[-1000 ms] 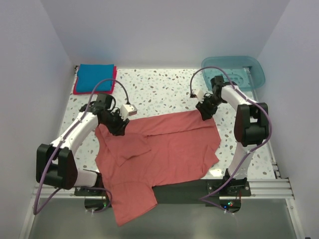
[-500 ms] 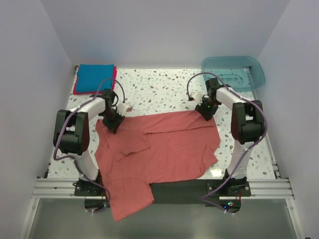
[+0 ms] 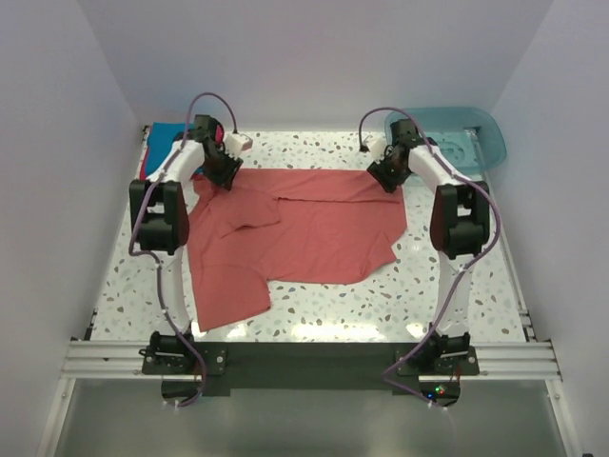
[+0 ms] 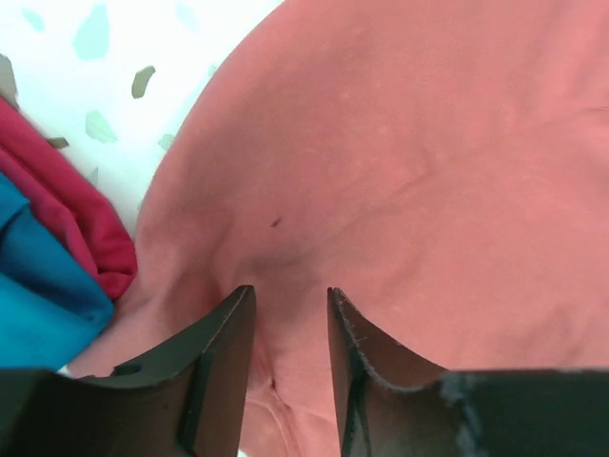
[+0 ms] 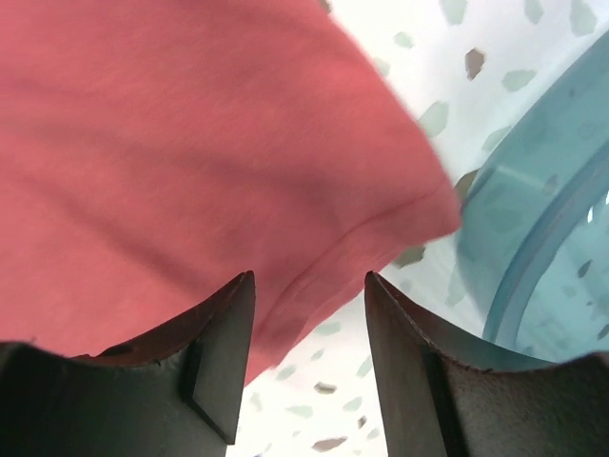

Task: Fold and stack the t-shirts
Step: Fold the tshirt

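Salmon-red t-shirt (image 3: pixel 304 224) spread on counter (image 3: pixel 324 309). Left gripper (image 4: pixel 290 297), jaws apart, over its far-left corner; right gripper (image 5: pixel 309 281), jaws apart, over far-right hem. Blue t-shirt (image 4: pixel 38 295) on crimson t-shirt (image 4: pixel 81 224), far left.

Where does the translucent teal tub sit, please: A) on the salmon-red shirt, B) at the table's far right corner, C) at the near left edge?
B: the teal tub sits at the far right corner, just beyond a corner of the salmon-red shirt.
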